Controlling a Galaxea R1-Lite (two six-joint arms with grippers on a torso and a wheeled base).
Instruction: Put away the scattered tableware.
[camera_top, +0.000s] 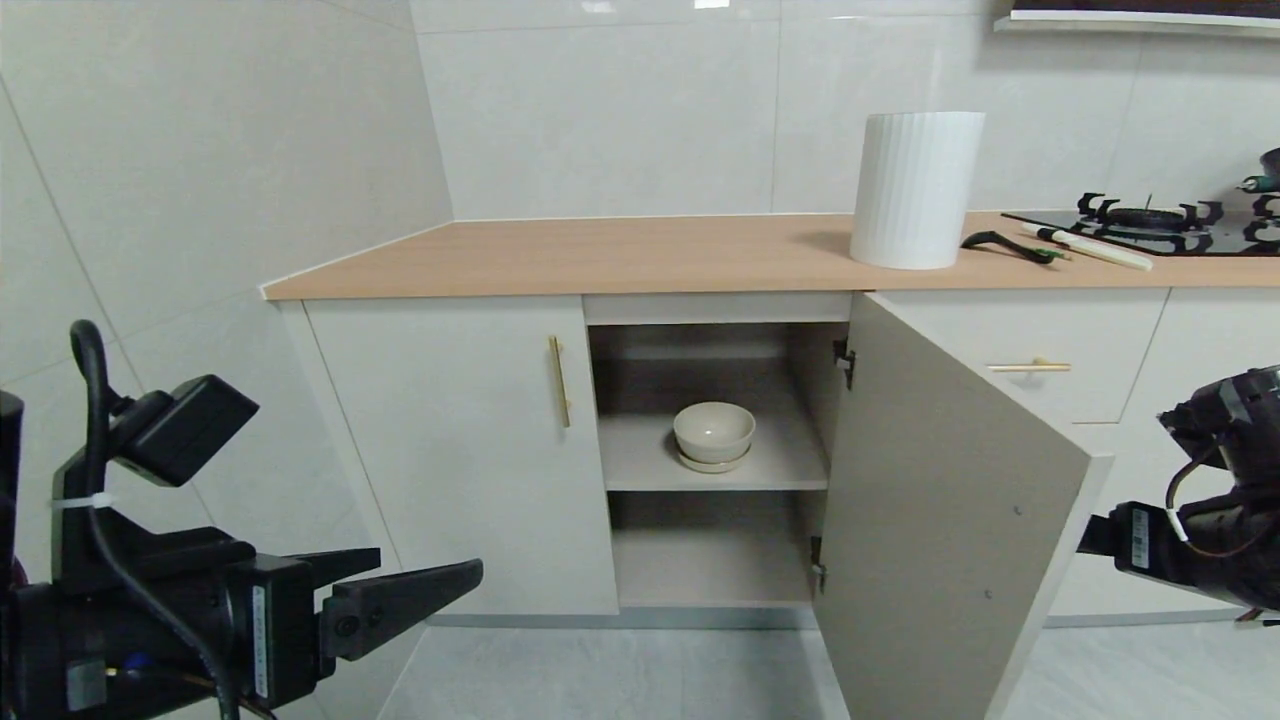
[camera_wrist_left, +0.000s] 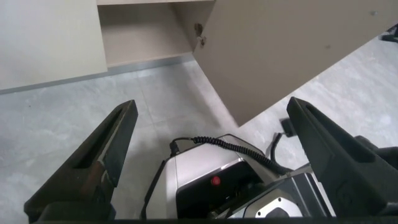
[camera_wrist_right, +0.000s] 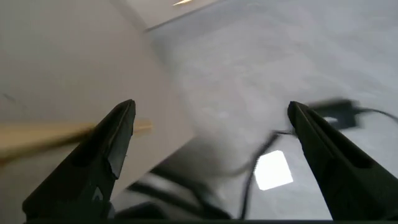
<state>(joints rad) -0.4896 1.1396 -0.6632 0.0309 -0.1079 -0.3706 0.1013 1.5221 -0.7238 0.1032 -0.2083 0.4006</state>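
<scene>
A beige bowl (camera_top: 714, 430) rests on a small plate (camera_top: 712, 464) on the middle shelf of the open cabinet (camera_top: 700, 470). On the wooden counter (camera_top: 620, 255), a black-handled utensil (camera_top: 1005, 243) and a long white utensil (camera_top: 1090, 247) lie beside the stove. My left gripper (camera_top: 430, 562) hangs low at the left in front of the cabinet, open and holding nothing (camera_wrist_left: 210, 107). The right gripper (camera_wrist_right: 210, 107) is open and holding nothing, close to the cabinet door's gold handle (camera_wrist_right: 43, 134), behind the open door in the head view.
The cabinet door (camera_top: 940, 500) stands swung out to the right, between the two arms. A tall white ribbed container (camera_top: 915, 190) stands on the counter. A gas stove (camera_top: 1150, 220) sits at the far right. Grey floor tiles (camera_top: 620, 670) lie below.
</scene>
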